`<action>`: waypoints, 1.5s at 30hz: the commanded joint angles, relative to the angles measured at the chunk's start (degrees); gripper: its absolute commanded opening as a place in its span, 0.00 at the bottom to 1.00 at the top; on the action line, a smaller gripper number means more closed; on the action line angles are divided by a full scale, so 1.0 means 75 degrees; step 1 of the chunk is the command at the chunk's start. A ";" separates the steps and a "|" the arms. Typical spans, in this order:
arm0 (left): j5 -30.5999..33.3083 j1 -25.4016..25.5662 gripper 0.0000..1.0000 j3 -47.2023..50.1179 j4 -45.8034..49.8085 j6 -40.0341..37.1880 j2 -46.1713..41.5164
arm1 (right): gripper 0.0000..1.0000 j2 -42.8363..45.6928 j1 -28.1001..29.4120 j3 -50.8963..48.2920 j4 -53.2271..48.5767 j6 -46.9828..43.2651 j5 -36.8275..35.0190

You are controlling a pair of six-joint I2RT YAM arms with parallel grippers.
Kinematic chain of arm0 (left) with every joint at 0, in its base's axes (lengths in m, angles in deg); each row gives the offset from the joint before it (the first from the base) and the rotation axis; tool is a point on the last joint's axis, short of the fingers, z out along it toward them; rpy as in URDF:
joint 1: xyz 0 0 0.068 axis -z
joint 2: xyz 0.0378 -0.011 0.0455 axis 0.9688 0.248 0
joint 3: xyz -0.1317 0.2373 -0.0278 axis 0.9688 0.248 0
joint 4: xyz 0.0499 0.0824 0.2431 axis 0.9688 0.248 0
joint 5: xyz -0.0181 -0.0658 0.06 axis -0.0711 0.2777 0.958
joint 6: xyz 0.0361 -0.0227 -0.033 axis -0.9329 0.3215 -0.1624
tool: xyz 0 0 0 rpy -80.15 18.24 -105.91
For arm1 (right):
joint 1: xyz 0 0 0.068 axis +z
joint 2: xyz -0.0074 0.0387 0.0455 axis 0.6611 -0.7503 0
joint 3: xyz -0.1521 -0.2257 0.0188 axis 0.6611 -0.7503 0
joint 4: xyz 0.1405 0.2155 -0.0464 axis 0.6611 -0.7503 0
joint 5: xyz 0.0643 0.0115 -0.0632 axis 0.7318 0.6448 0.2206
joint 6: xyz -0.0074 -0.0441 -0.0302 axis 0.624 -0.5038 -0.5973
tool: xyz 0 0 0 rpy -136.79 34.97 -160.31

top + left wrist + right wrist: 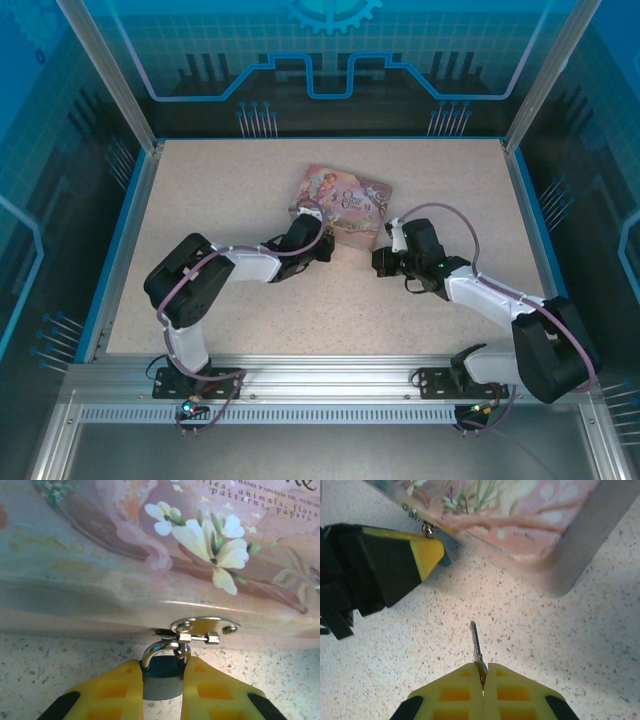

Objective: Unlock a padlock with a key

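**A:** Where is the padlock [160,684]?

**B:** It hangs by its shackle [152,652] from the hasp [205,627] on the front of the tin [150,555], low against the bench [60,670]. The left hand [164,669] pinches its blue body, with the yellow fingers [120,690] touching either side.

**A:** How will it handle?

**B:** Light, hard and smooth-sided, I'd judge (so it may twist in the pinch), and it swings loose on the hasp. The body is the place to hold it, and the shackle should be left free to spring. Which face takes the key [476,647] I cannot tell.

**A:** And the key itself?

**B:** It looks thin, stiff and nearly weightless. The right hand [482,675] is pressed together on its head. The blade pokes forward over the bench, well apart from both tin and padlock.

**A:** Is that grip good enough?

**B:** It is a small hold. The key could pivot between the pads once the tip meets resistance, so it should go in straight. The tin looks light too and might slide under a push.
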 commanded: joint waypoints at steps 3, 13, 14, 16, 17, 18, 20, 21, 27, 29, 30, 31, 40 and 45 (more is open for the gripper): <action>-0.0542 -0.0146 0.11 -0.0435 0.0952 0.1023 -0.0318 | 0.00 0.0010 0.0363 -0.0603 0.1220 -0.0445 0.0181; -0.1019 -0.0185 0.09 -0.0570 0.1527 0.2195 -0.0879 | 0.00 -0.1125 0.0830 -0.1010 0.3423 -0.1131 0.0457; -0.1089 -0.0191 0.09 -0.0552 0.1508 0.2337 -0.0941 | 0.00 -0.1222 0.0851 -0.0970 0.3456 -0.1210 0.0499; -0.1276 -0.0201 0.08 -0.0478 0.1405 0.2673 -0.1054 | 0.00 -0.1377 0.0911 -0.0841 0.3440 -0.1404 0.0541; -0.1337 -0.0207 0.08 -0.0436 0.1341 0.2863 -0.1096 | 0.00 -0.1421 0.0947 -0.0763 0.3375 -0.1491 0.0542; -0.1428 -0.0210 0.08 -0.0414 0.1325 0.3034 -0.1142 | 0.00 -0.1462 0.0990 -0.0698 0.3299 -0.1589 0.0500; -0.1566 -0.0213 0.07 -0.0376 0.1207 0.3271 -0.1198 | 0.00 -0.1501 0.1053 -0.0618 0.3188 -0.1725 0.0402; -0.1634 -0.0206 0.07 -0.0357 0.1168 0.3382 -0.1226 | 0.00 -0.1513 0.1055 -0.0602 0.3157 -0.1769 0.0340; -0.1795 -0.0192 0.06 -0.0170 0.0956 0.3801 -0.1374 | 0.00 -0.1501 0.1135 -0.0476 0.2886 -0.2053 0.0209; -0.1820 -0.0200 0.06 -0.0107 0.0921 0.3843 -0.1435 | 0.00 -0.1521 0.1161 -0.0399 0.2803 -0.2145 0.0160; -0.1804 -0.0190 0.05 -0.0078 0.0928 0.3853 -0.1478 | 0.00 -0.1534 0.1165 -0.0376 0.2800 -0.2160 0.0146; -0.1785 -0.0200 0.05 -0.0053 0.0929 0.3862 -0.1525 | 0.00 -0.1551 0.1162 -0.0350 0.2799 -0.2170 0.0119; -0.1773 -0.0201 0.05 0.0119 0.0759 0.4030 -0.1660 | 0.00 -0.1850 0.1290 0.0052 0.2760 -0.2223 -0.0042; -0.1750 -0.0199 0.04 0.0170 0.0689 0.4045 -0.1671 | 0.00 -0.2182 0.1367 0.0233 0.2911 -0.2085 -0.0158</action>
